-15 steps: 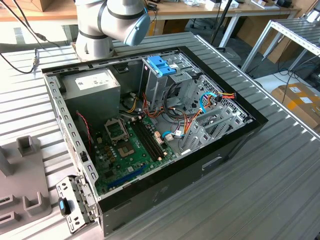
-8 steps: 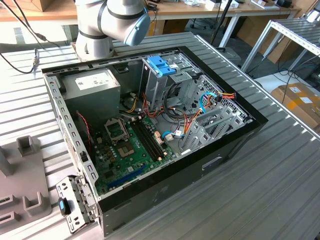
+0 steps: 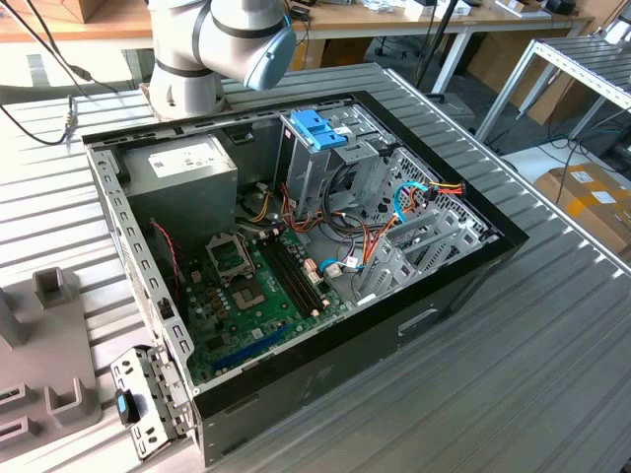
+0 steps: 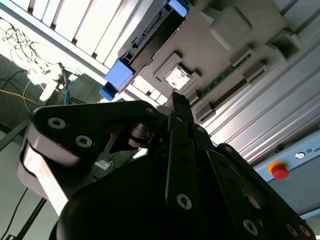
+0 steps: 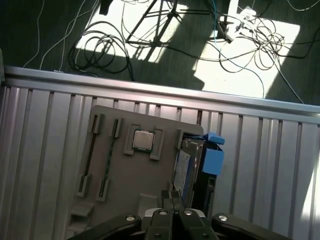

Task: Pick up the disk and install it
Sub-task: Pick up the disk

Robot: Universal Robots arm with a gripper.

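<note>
1. Grey moulded fixture tray lies on the ribbed aluminium table; the disk stands on edge in a slot at one side of it, its blue rail on the outer side; a processor chip sits in the pocket just beside it.
2. I see my gripper hanging over the tray, near the disk but apart from it; its fingertips are pressed together with nothing between them.
3. The second wrist view adds the disk's long edge between two blue ends, and a red stop button at the table's side.
4. The exterior view gives me the open computer case; inside are the motherboard, the power-supply box and the blue handle on the drive cage, with loose wiring crowding the cage.
</note>
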